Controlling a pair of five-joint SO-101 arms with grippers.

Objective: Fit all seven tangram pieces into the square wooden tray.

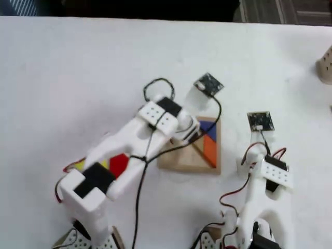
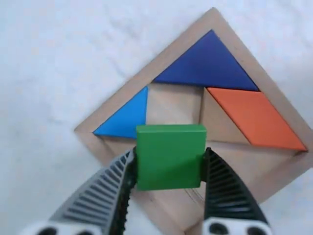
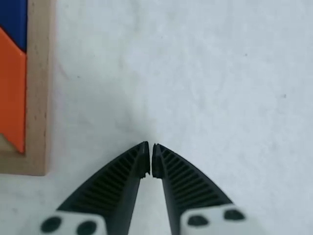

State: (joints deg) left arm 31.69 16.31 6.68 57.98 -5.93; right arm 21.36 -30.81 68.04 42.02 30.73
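My left gripper (image 2: 168,164) is shut on a green square piece (image 2: 169,155), held over the square wooden tray (image 2: 110,108). In the tray lie a dark blue triangle (image 2: 208,63), an orange parallelogram (image 2: 254,117) and a light blue triangle (image 2: 127,117). The high view has the left arm (image 1: 155,124) stretched over the tray (image 1: 181,161). A red piece (image 1: 118,164) and a yellow piece (image 1: 79,165) lie on the table, partly under that arm. My right gripper (image 3: 150,161) is shut with nothing in it, above bare table beside the tray's edge (image 3: 39,93).
The white table (image 1: 78,67) is bare at the back and left. The right arm (image 1: 267,181) stands to the right of the tray. A beige perforated object (image 1: 326,65) sits at the far right edge. Cables trail near both arms.
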